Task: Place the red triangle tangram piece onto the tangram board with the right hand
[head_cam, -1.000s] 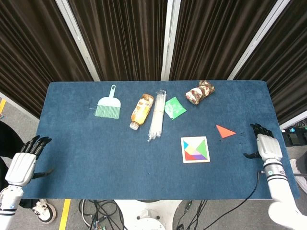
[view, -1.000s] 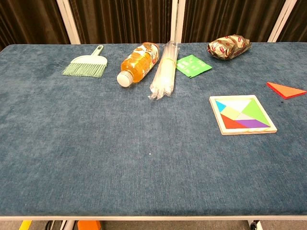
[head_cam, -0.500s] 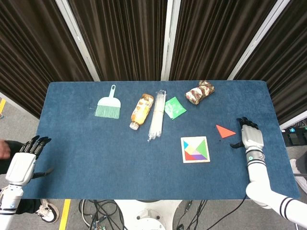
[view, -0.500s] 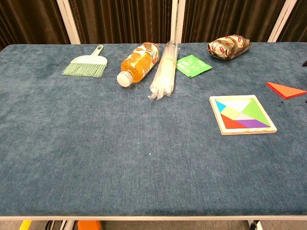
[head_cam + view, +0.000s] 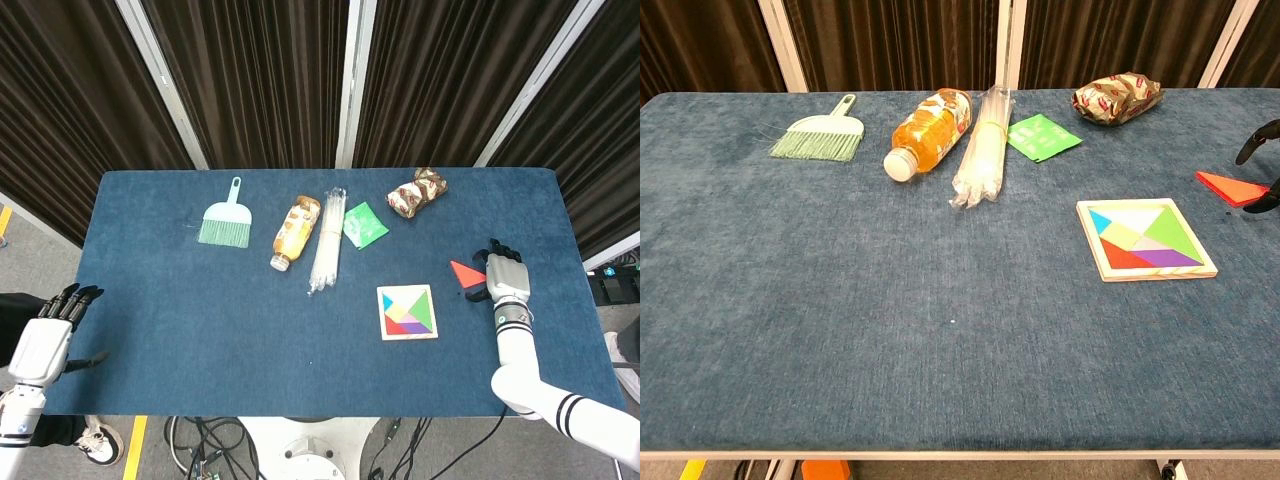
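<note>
Though near red triangle (image 5: pixel 463 273), right hand (image 5: pixel 506 277) empty.

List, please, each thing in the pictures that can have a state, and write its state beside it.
red triangle: flat on the table, not lifted
tangram board: flat, one slot bare
right hand: over the triangle's right end, fingers apart, holds nothing
left hand: off the table edge, holds nothing
bottle: lying on its side, capped
brush: lying flat

Bare cloth between red triangle (image 5: pixel 463 272) and tangram board (image 5: pixel 407 312); path unobstructed.
</note>
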